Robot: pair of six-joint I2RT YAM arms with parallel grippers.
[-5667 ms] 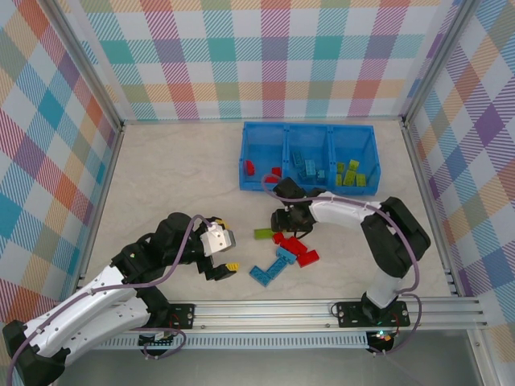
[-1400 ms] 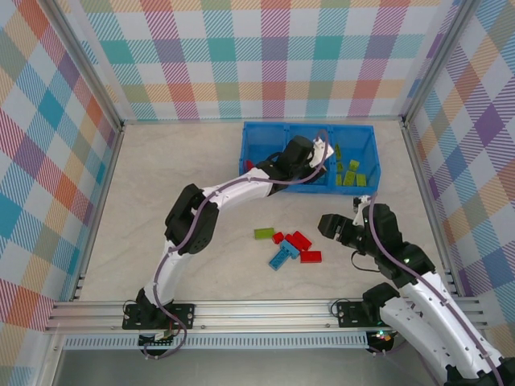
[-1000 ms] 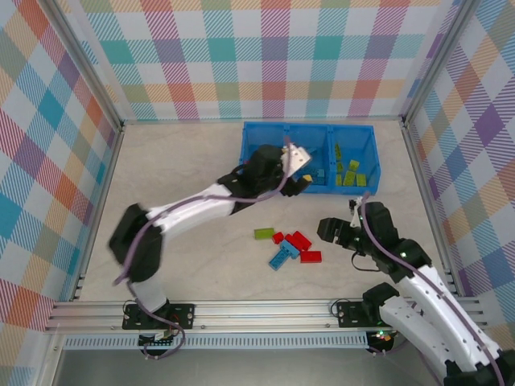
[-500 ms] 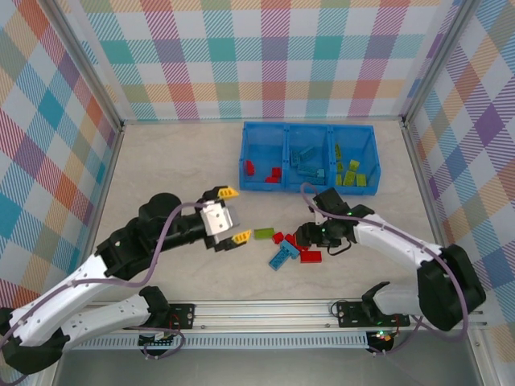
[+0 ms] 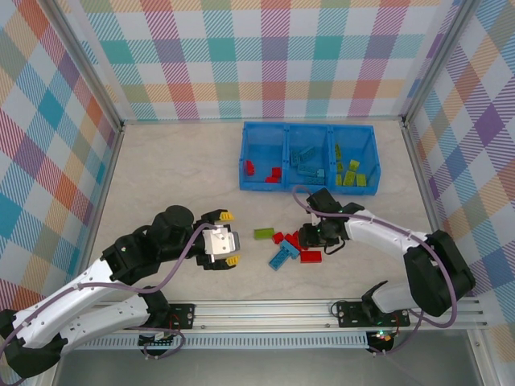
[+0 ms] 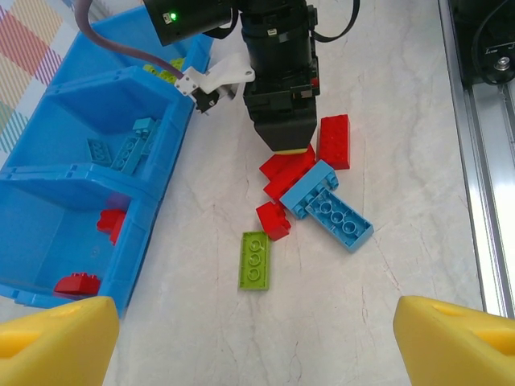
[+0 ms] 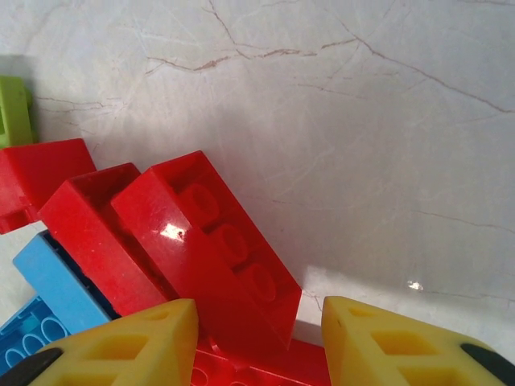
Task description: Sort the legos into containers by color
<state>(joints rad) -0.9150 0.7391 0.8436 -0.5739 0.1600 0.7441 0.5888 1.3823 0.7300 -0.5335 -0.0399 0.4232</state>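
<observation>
While my left gripper (image 5: 229, 238) hangs wide open, empty, left of centre, I'd square the right gripper's (image 7: 257, 346) half-closed, not-yet-pinching jaws across the tilted red studded plastic brick (image 7: 205, 241).

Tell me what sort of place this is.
Likely a robot test cell: colourful plaid panel walls box in a pale marble-look tabletop, with an aluminium mounting rail along its near edge.
</observation>
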